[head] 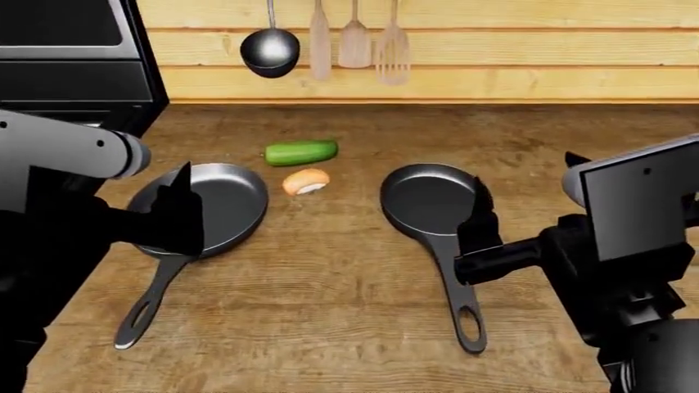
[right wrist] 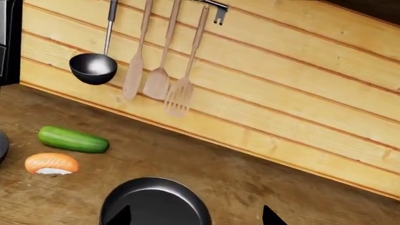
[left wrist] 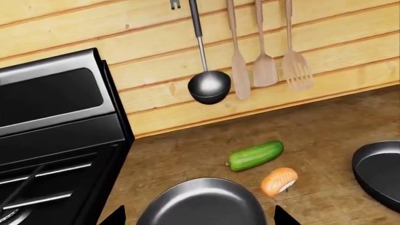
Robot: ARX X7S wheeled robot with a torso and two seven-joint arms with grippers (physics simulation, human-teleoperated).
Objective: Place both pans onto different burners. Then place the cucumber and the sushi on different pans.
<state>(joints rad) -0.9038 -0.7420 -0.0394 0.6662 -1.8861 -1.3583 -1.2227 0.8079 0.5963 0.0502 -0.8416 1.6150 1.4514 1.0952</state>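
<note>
Two dark pans lie on the wooden counter. The left pan has its handle toward me, and so does the right pan. The green cucumber and the orange sushi lie between them, nearer the wall. My left gripper hovers open over the left pan, with the cucumber and sushi beyond it. My right gripper hovers open by the right pan, one finger over it and one over bare wood. The stove's grate bars show, and part of a round burner beside them.
The black stove stands at the far left against the wooden wall. A steel ladle and three wooden utensils hang on the wall above the counter. The other pan's rim shows in the left wrist view.
</note>
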